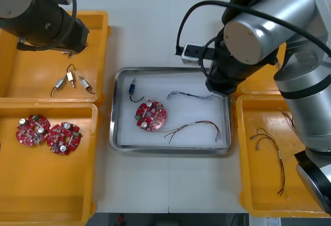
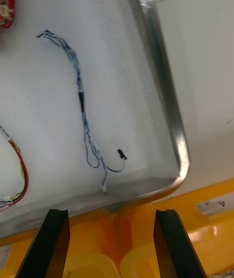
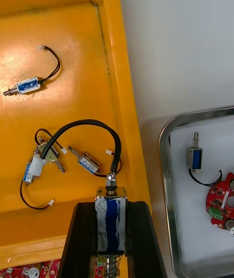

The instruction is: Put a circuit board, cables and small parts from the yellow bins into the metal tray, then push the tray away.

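Left gripper [image 3: 111, 206] fingers clamp small metal part [image 3: 111, 224] above yellow bin [image 3: 73, 54]; right gripper [image 2: 111, 219] fingers apart at metal tray [image 2: 168, 98] corner.

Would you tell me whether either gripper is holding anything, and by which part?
The left gripper holds a small metal part by its blue-wrapped body, over a yellow bin. The right gripper, at the metal tray's corner, is open, empty.

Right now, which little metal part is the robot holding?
The blue-wrapped small metal part pinched in the left gripper above the far left yellow bin. Others lie loose in bin and metal tray, by which the right gripper hovers open.
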Controlling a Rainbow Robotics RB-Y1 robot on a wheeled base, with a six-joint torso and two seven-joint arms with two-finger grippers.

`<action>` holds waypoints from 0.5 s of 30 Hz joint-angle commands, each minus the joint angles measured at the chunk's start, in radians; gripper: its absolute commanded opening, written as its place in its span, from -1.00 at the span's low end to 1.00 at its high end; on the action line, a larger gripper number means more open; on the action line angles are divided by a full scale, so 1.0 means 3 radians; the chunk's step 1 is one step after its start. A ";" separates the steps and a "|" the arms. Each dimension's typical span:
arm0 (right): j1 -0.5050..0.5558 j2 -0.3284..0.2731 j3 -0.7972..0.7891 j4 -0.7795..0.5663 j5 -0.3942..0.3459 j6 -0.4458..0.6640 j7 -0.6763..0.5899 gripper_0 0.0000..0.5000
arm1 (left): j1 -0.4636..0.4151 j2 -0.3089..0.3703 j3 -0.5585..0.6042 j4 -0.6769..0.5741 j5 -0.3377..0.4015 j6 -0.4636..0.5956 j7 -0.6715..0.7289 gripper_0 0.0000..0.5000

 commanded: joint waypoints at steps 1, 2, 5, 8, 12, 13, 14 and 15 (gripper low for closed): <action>-0.0082 -0.0029 -0.0410 -0.0269 0.0107 0.0014 -0.0152 1.00 | 0.0007 -0.0046 -0.0077 -0.0179 0.0041 0.0023 0.0457 -1.00; -0.0082 -0.0065 -0.0492 -0.0304 0.0133 0.0014 -0.0172 1.00 | 0.0007 -0.0046 -0.0118 -0.0200 0.0051 0.0023 0.0533 -1.00; -0.0077 -0.0162 -0.0671 -0.0371 0.0179 0.0014 -0.0331 1.00 | 0.0007 -0.0051 -0.0251 -0.0256 0.0062 0.0023 0.0722 -0.99; -0.0072 -0.0254 -0.0850 -0.0402 0.0189 0.0014 -0.0607 1.00 | 0.0007 -0.0066 -0.0409 -0.0307 0.0062 0.0023 0.0917 -1.00; 0.0000 -0.0392 -0.1039 -0.0458 0.0266 0.0014 -0.0995 1.00 | 0.0002 -0.0112 -0.0634 -0.0338 0.0036 -0.0052 0.1178 -1.00; 0.0020 -0.0428 -0.1075 -0.0463 0.0271 0.0014 -0.1072 1.00 | 0.0002 -0.0128 -0.0691 -0.0348 0.0021 -0.0098 0.1234 -1.00; 0.0030 -0.0448 -0.1100 -0.0458 0.0271 0.0014 -0.1113 1.00 | 0.0002 -0.0138 -0.0726 -0.0343 0.0010 -0.0123 0.1264 -0.99; 0.0046 -0.0469 -0.1116 -0.0458 0.0276 0.0014 -0.1154 1.00 | -0.0003 -0.0148 -0.0757 -0.0343 0.0000 -0.0149 0.1295 -1.00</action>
